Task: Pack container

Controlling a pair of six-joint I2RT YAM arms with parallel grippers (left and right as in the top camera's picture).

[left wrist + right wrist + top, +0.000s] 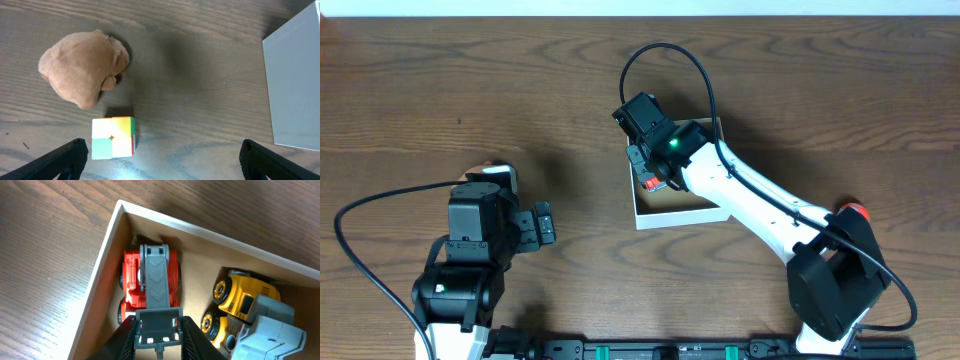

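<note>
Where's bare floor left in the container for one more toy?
Inside the container: a bare tan strip between the red truck and the yellow truck, up to the far wall. Crowded: the left corner, with the right gripper on the red truck, and the yellow truck's side. Outside, the table left of it is bare.

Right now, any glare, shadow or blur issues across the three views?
Overhead: even light, sharp, arms cast soft shadows on the table. Left wrist: glare on the table near the colour cube, dim band mid-frame. Right wrist: red toy truck crisp, container corner behind it shadowed.
</note>
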